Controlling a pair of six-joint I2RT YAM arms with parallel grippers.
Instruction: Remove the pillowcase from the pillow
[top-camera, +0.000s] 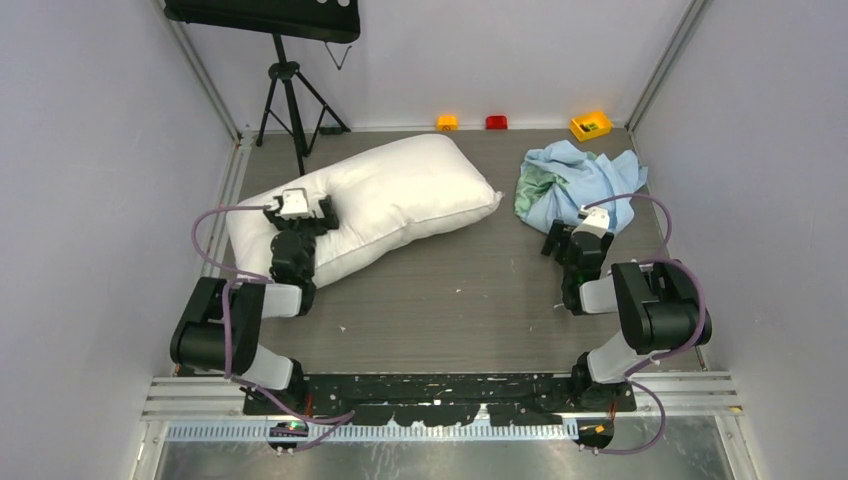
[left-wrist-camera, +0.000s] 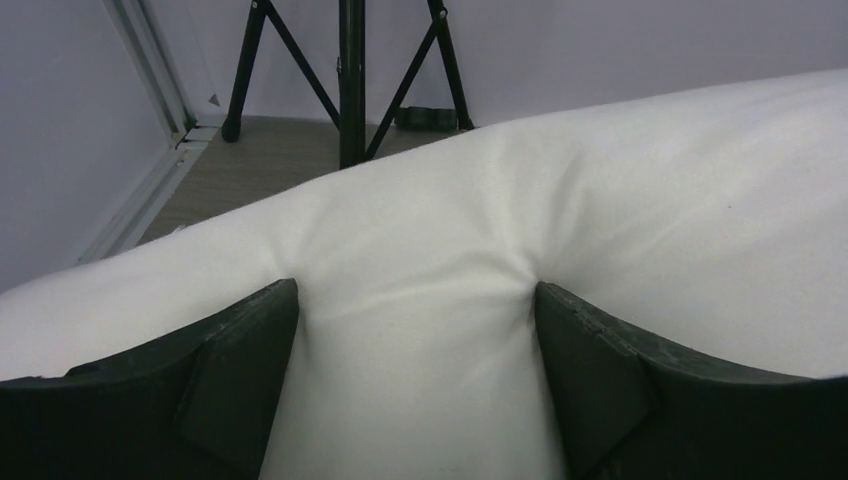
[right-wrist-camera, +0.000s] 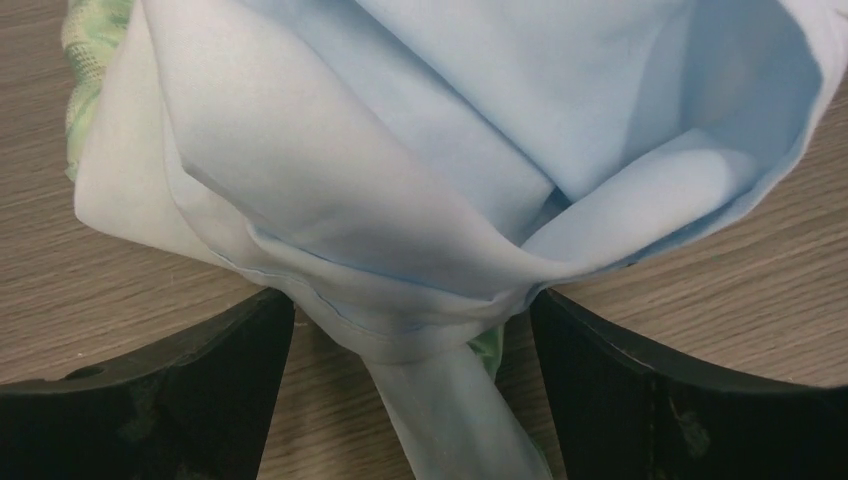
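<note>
Currently the pillow (top-camera: 390, 200) lies bare on the desk (top-camera: 450, 300), left of centre, slanting from near-left to far-right. The pillowcase (top-camera: 575, 180) is off it, crumpled in a heap on the right, well apart from the pillow. It is light blue, with a green patch on its left side. Left claw (left-wrist-camera: 415, 345) is wide, both fingers (left-wrist-camera: 225, 370) pressed into the pillow's near-left end, white fabric bulging between them. Right claw (right-wrist-camera: 410, 345) is also wide, at the heap's near edge. A twisted fold of cloth lies between its fingers, not pinched.

Overhead rear view down on table (top-camera: 450, 300); wrist views close on pillow (left-wrist-camera: 450, 300), pillowcase (right-wrist-camera: 400, 150).
</note>
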